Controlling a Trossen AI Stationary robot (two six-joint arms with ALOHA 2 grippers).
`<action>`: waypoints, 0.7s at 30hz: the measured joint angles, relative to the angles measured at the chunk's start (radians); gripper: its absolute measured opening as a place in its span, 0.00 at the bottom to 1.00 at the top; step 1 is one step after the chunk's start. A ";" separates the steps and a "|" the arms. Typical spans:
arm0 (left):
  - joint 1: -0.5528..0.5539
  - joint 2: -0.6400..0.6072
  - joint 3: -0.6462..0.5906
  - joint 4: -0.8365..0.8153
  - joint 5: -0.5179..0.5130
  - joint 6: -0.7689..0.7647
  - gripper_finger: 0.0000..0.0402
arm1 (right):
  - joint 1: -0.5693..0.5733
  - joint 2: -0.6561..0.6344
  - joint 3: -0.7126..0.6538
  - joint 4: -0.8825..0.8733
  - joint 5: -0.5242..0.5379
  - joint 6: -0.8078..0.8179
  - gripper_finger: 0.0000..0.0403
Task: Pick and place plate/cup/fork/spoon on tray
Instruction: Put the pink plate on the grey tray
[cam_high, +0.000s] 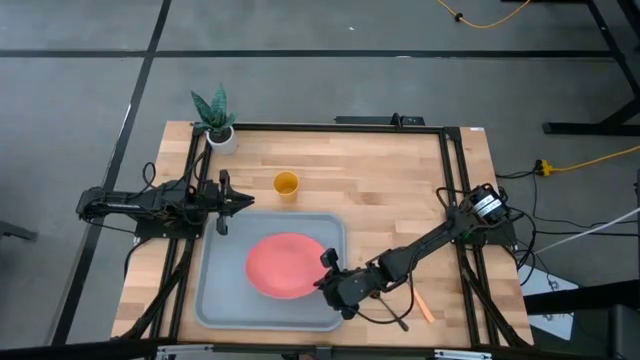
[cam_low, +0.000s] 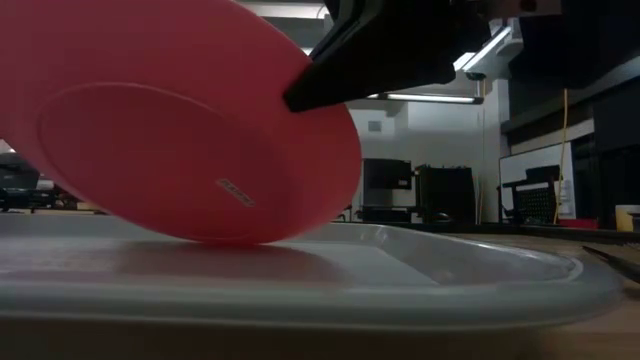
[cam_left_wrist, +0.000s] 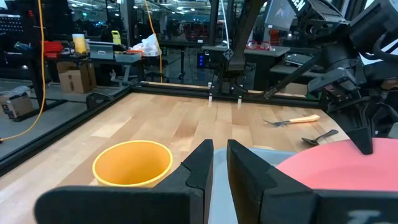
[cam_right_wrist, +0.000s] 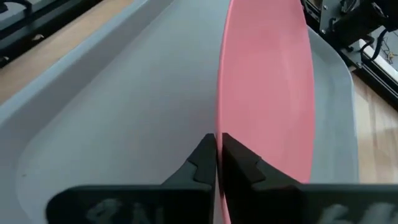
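The coral-pink plate (cam_high: 285, 265) stands tilted over the grey-blue tray (cam_high: 222, 290), and my right gripper (cam_high: 328, 272) is shut on its right rim. In the low view the plate (cam_low: 170, 130) shows its underside. The yellow cup (cam_high: 286, 184) stands on the wood beyond the tray's far edge. My left gripper (cam_high: 230, 204) hovers slightly open and empty at the tray's far left corner, left of the cup (cam_left_wrist: 132, 165). The orange-handled fork (cam_high: 425, 306) and the dark spoon (cam_high: 393, 319) lie on the wood right of the tray. My right gripper pinches the plate's rim (cam_right_wrist: 219, 127) on its right side between the two fingers, one on each face. The fingers come from the table's right, slanting down. The plate is tilted, its held side raised and its lower edge (cam_low: 230, 240) on the tray's floor.
A white pot with a green plant (cam_high: 215, 120) stands at the table's far left corner. Bare wood lies beyond the tray and to its right. Black frame rails run along the table's edges (cam_high: 330, 127).
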 joint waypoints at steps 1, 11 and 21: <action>0.000 0.000 0.000 0.000 0.000 0.000 0.10 | 0.000 0.000 0.000 -0.002 0.000 0.000 0.04; 0.000 0.000 0.000 0.000 0.000 0.000 0.10 | -0.001 0.000 0.000 -0.013 -0.001 0.001 0.05; 0.000 0.000 0.000 0.000 0.000 0.000 0.10 | -0.011 0.000 0.000 -0.006 -0.121 -0.076 0.05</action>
